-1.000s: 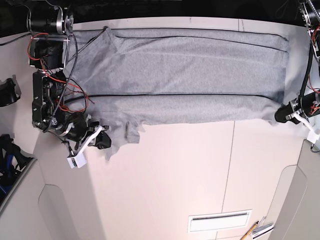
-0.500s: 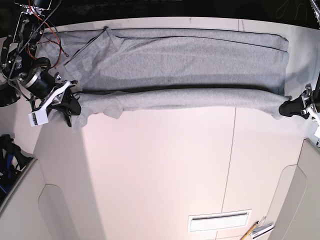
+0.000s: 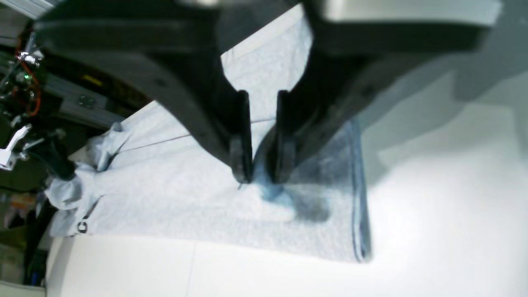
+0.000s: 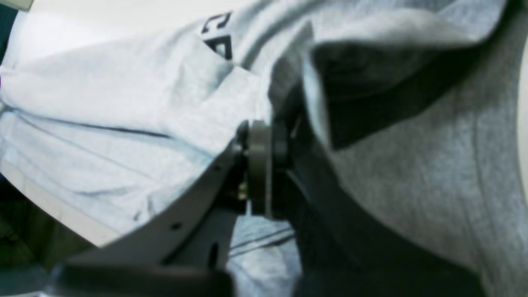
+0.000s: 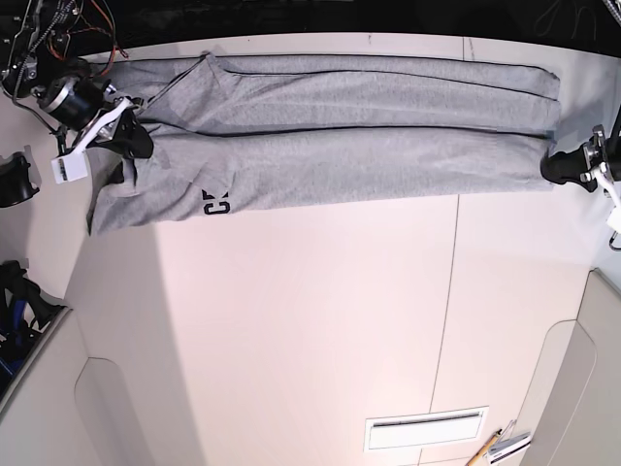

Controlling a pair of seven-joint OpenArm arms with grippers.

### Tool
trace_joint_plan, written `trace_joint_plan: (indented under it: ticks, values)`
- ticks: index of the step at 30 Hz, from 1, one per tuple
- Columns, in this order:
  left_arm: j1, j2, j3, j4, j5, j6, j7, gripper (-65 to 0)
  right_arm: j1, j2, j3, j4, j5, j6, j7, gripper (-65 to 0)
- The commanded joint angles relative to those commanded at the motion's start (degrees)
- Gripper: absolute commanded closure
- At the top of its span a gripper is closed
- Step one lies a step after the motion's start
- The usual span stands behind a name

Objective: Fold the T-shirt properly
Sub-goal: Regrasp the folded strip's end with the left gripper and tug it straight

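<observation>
Across the far part of the table (image 5: pixel 320 340), in the base view, you have the T-shirt (image 5: pixel 369 146) lying as a long grey band folded lengthwise, running from the left edge almost to the right edge. Black letters (image 5: pixel 215 204) show at its near edge toward the left. Your right gripper (image 5: pixel 124 144) sits at the left end, on top of the cloth where a sleeve bunches. Your left gripper (image 5: pixel 555 167) is at the right end, touching the hem corner. From up here you cannot tell how either pair of jaws stands.

From the left wrist camera, your left gripper (image 3: pixel 260 175) points down onto the T-shirt (image 3: pixel 173 198) near its hemmed end. Its two black fingers (image 3: pixel 241 136) are almost together, with a small ridge of fabric pinched between their tips. The doubled hem edge (image 3: pixel 358 198) runs along the right side, and the cloth lies flat on the white table (image 3: pixel 433 214). At the far left end you can see the other gripper on the bunched fabric.

From the right wrist camera, your right gripper (image 4: pixel 264 165) is buried in folds of the T-shirt (image 4: pixel 412 173). The fingers look pressed together on a fold of cloth, with fabric draped over them. Part of the black letters (image 4: pixel 218 35) shows at the top.
</observation>
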Motion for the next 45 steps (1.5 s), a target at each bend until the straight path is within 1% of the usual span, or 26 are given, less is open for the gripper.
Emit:
trace_joint_plan:
  ticks: [1, 2, 3, 4, 5, 8, 12, 14, 16, 17, 18, 19, 20, 22, 26, 27, 31, 34, 39, 41, 42, 43, 44, 45]
  values:
    - [0.02, 0.00, 0.00, 0.00, 0.00, 0.00, 0.00, -14.0, -0.11, -0.02, 0.00, 0.00, -0.44, 0.00, -0.04, -7.3]
    - [0.00, 0.00, 0.02, 0.00, 0.00, 0.00, 0.00, -17.1, -0.11, -0.02, 0.00, -0.02, -0.63, 0.00, -0.04, -16.3]
    - [-0.02, -0.02, 0.00, 0.00, 0.00, 0.00, 0.00, -22.3, -0.09, 0.00, 0.02, 0.00, -0.59, 0.00, -0.04, -23.6]
    - [-0.02, -0.09, 0.00, 0.00, 0.00, 0.00, 0.00, -27.6, -0.07, 0.00, 0.02, 0.00, -0.28, 0.00, -0.15, -27.9]
    - [-0.02, -0.26, 0.00, 0.00, 0.00, 0.00, 0.00, -30.6, -0.07, 0.00, 0.02, 0.13, 0.55, 0.02, -0.90, -28.5]
    - [-0.02, -0.96, -1.62, 0.00, 0.00, 0.00, 0.00, -31.0, -0.07, -0.07, 0.79, 2.08, 5.20, 0.04, -5.90, -28.4]
    - [0.26, -0.94, -9.05, 0.00, 0.00, 0.00, 0.00, -31.2, -0.09, -2.12, 4.07, 7.65, 5.84, 0.04, -7.13, -28.4]
    - [1.46, -0.94, -12.90, 0.00, 0.00, 0.00, 0.00, -34.9, -0.09, -3.39, 5.75, 10.71, 5.84, 0.04, -7.13, -28.4]
    - [3.65, -0.96, -14.67, 0.00, 0.00, 0.00, 0.00, -39.9, -0.07, -4.20, 6.36, 13.09, 5.84, 0.04, -7.04, -27.6]
    - [4.98, -0.92, -14.71, 0.00, 0.00, 0.00, 0.00, -41.1, 0.07, -4.17, 6.25, 13.73, 5.81, 0.09, -6.88, -24.1]
    - [6.34, -0.72, -14.69, 0.00, 0.00, 0.00, 0.00, -41.1, 0.24, -4.11, 6.21, 13.77, 5.66, 0.26, -6.69, -17.0]
    - [7.87, -0.46, -14.69, 0.00, 0.00, 0.00, 0.00, -41.1, 0.22, -4.13, 6.21, 13.73, 5.38, 0.24, -6.29, -6.9]
    - [9.29, -0.17, -14.69, 0.00, 0.00, 0.00, 0.00, -41.1, 0.20, -4.13, 6.21, 13.57, 5.35, 0.26, -6.23, 0.0]
    - [11.37, 0.59, -14.69, 0.00, 0.00, 0.00, 0.00, -41.1, 0.22, -4.13, 6.21, 12.79, 5.25, 0.26, -6.19, 0.0]
    - [13.07, 2.58, -14.69, 0.00, 0.42, 0.00, 0.00, -41.0, 0.20, -4.11, 6.21, 10.03, 3.23, 0.22, -5.53, 0.0]
    - [13.33, 3.15, -14.69, 0.00, 0.42, 0.00, -0.87, -41.0, 0.20, -4.11, 6.21, 9.20, 3.26, 0.22, -5.55, 0.0]
    - [13.35, 7.15, -14.67, 0.00, 3.03, 0.00, -1.59, -41.0, 0.17, -4.13, 6.21, 7.26, 3.74, 0.22, -5.60, 0.0]
    - [13.31, 9.68, -14.69, 0.00, 2.98, 0.00, -2.62, -41.0, 0.17, -4.13, 6.21, 7.26, 4.98, 0.22, -5.77, 0.0]
    - [13.29, 11.72, -14.67, 0.00, 2.98, 0.00, -3.47, -40.8, 0.11, -4.13, 6.21, 7.26, 5.20, 0.20, -5.79, 0.0]
    - [13.27, 12.55, -14.67, 0.00, 3.03, 0.00, -4.91, -40.5, 0.09, -4.13, 6.21, 7.26, 5.55, 0.22, -5.79, 0.0]
    - [13.27, 12.92, -14.69, 0.00, 3.03, 0.00, -5.83, -39.5, 0.11, -4.13, 6.21, 7.26, 5.64, 0.22, -5.79, 0.0]
    - [13.14, 13.27, -14.67, 0.00, 3.03, 0.00, -6.33, -36.1, 0.11, -4.13, 6.21, 7.26, 5.64, 0.22, -5.79, 0.0]
    - [13.11, 13.49, -14.69, 0.00, 3.29, 0.00, -6.53, -30.2, 0.11, -4.13, 6.21, 7.26, 5.66, 0.22, -5.79, 0.0]
    - [12.96, 13.55, -14.69, 0.00, 3.55, 0.00, -6.55, -22.0, 0.09, -4.13, 6.21, 7.26, 5.66, 0.22, -5.81, 0.0]
